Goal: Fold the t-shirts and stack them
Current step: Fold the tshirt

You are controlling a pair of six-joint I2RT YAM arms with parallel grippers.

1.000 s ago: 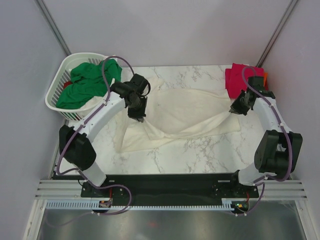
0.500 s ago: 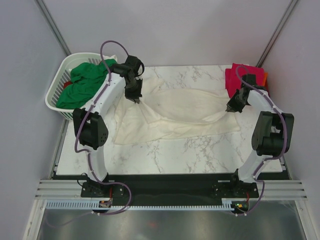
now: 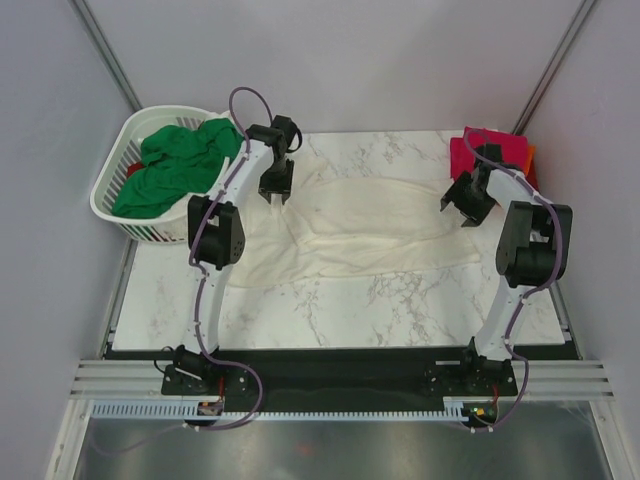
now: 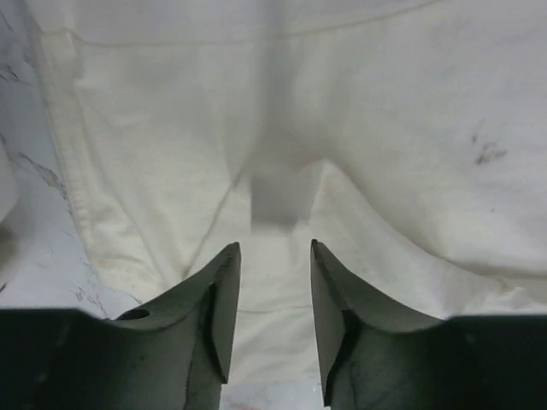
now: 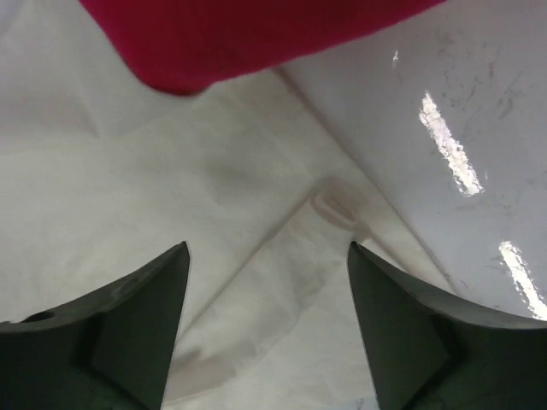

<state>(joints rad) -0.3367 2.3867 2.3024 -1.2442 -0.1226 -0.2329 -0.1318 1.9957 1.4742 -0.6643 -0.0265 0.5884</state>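
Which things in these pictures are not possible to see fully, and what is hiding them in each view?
- Orange cloth shirt, top view: only a sliver shows past the crimson-pink shirt.
- White slotted plastic basket, top view: the bright green shirt covers whatever lies beneath.
- Large cream-white shirt, top view: the left arm covers part of its left side; both wrist views cut it at the edges.
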